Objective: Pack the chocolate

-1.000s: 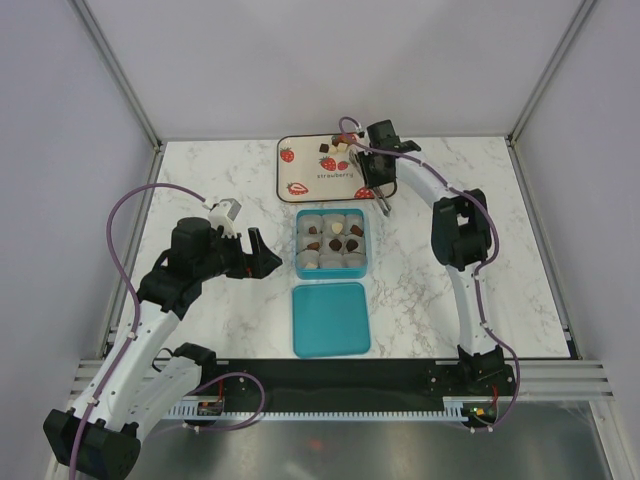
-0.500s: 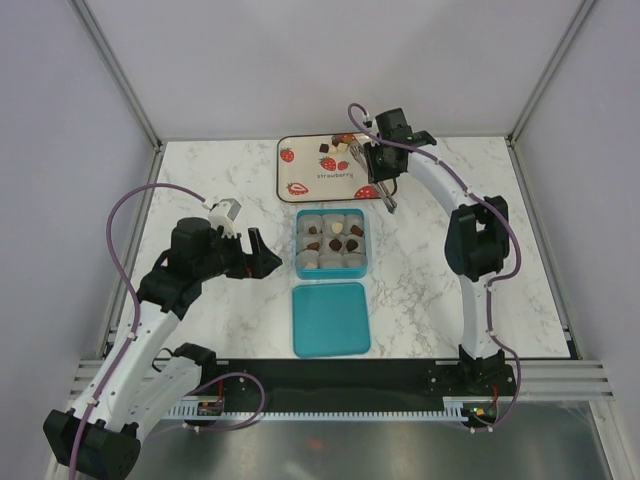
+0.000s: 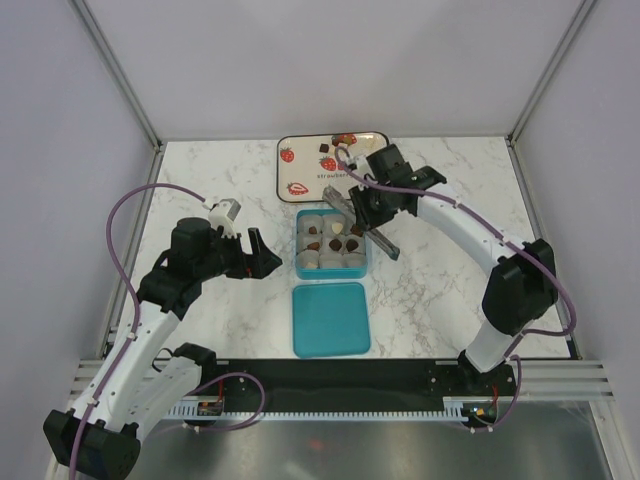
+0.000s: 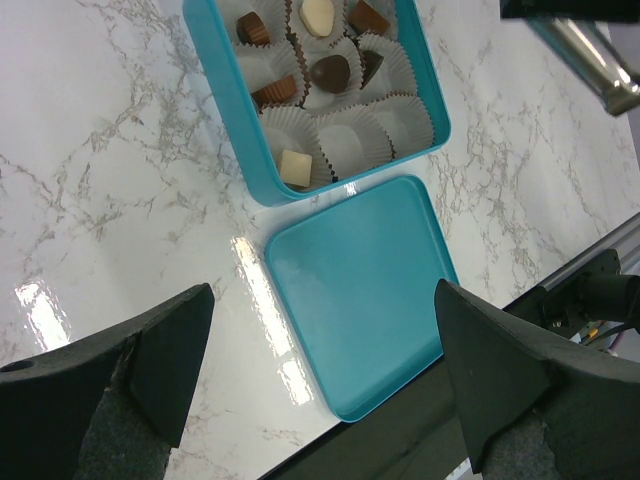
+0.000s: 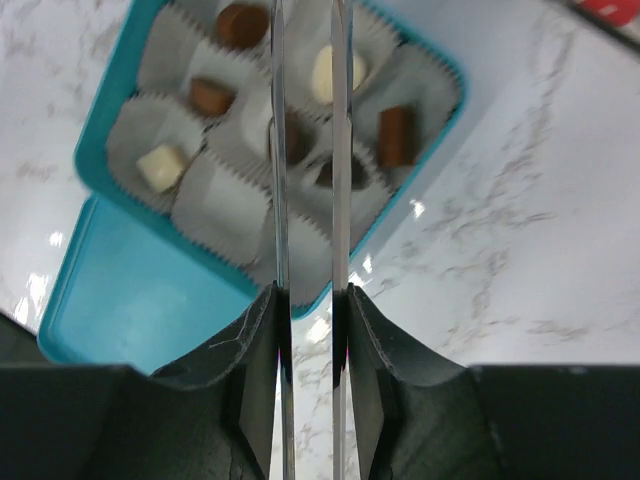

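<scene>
The right gripper hangs over the teal box, blades narrow, load unreadable; the chocolate — some cupped inside, some on the tray at its 12 o'clock — looks light, rigid, slick: pinch opposite flanks gently.

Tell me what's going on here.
Chocolates are being packed. The right pincer hangs over the open teal box; whether it carries anything is unclear. Several liner cups are filled, some empty. A few pieces lie on the strawberry tray behind. The left pincer hovers open beside the box, holding nothing. The lid lies on the table in front.
</scene>
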`<action>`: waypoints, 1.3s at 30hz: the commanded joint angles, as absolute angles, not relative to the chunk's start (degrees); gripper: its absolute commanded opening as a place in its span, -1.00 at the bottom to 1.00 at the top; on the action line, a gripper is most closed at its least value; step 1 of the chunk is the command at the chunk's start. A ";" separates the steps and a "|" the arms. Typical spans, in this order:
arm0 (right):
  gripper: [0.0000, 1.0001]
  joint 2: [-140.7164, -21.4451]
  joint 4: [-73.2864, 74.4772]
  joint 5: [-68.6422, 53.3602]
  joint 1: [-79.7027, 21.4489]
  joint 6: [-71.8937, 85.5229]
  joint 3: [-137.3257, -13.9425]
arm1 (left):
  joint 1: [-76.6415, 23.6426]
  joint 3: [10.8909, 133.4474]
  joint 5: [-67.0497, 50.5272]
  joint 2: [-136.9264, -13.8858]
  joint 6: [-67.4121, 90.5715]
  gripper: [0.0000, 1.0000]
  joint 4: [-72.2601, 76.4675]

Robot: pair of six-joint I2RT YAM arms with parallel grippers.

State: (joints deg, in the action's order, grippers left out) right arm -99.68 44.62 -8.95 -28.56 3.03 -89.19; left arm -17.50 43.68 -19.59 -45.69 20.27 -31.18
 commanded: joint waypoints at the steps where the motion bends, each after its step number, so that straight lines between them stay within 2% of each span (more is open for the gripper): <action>1: -0.27 -95.02 45.52 -12.74 -32.07 1.58 -83.68 | -17.58 43.68 -21.00 -45.09 18.72 0.99 -30.85; 9: -0.26 -85.61 47.20 -17.13 -33.66 2.81 -72.26 | -17.67 43.68 -21.62 -45.09 18.81 0.99 -30.85; 14: -0.24 -83.15 48.69 -18.63 -33.66 4.39 -71.19 | -17.67 43.68 -21.71 -44.65 18.90 0.99 -30.76; 39: -0.18 -85.08 49.39 -20.74 -34.36 6.06 -67.76 | -17.75 43.59 -21.80 -44.56 18.90 0.99 -30.50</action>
